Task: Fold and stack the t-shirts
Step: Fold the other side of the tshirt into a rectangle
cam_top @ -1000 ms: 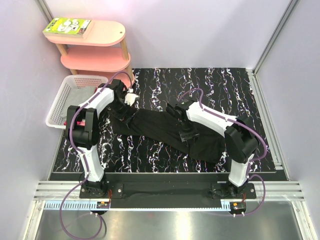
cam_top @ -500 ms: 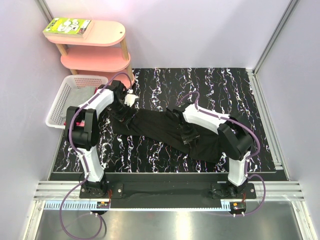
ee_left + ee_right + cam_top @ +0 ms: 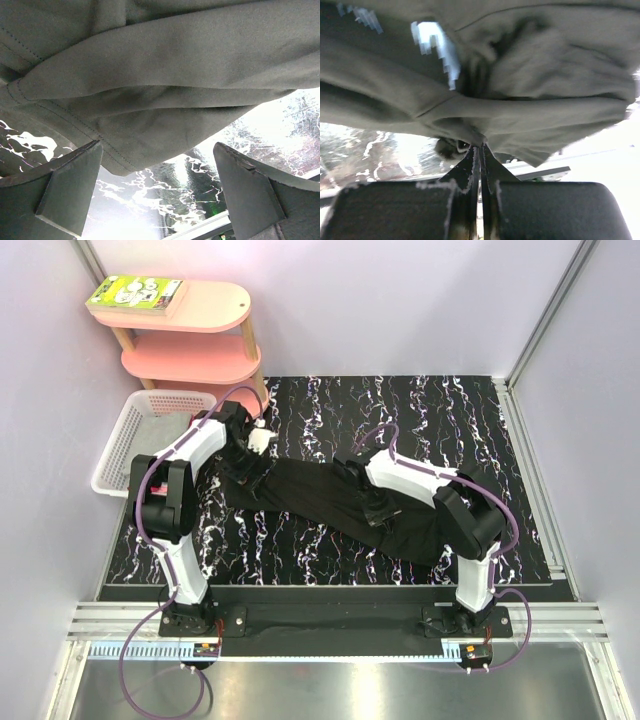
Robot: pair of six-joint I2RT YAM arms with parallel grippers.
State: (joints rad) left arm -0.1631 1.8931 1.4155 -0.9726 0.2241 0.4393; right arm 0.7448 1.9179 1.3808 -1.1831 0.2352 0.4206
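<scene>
Little shifts since half a second ago; only the right gripper dips a little and shuts. From above, the black t-shirt (image 3: 320, 495) lies bunched on the table (image 3: 420, 410), its long axis running from the left gripper (image 3: 243, 462) down-right past the right gripper (image 3: 375, 510). Left wrist: fingers (image 3: 70, 185) spread wide, with the hem just ahead and ungripped. Right wrist: jaws pinched together on a fold.

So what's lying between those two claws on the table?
The black t-shirt, a bunched band of cloth running from the left claw across to the right claw. The top view shows this best.
</scene>
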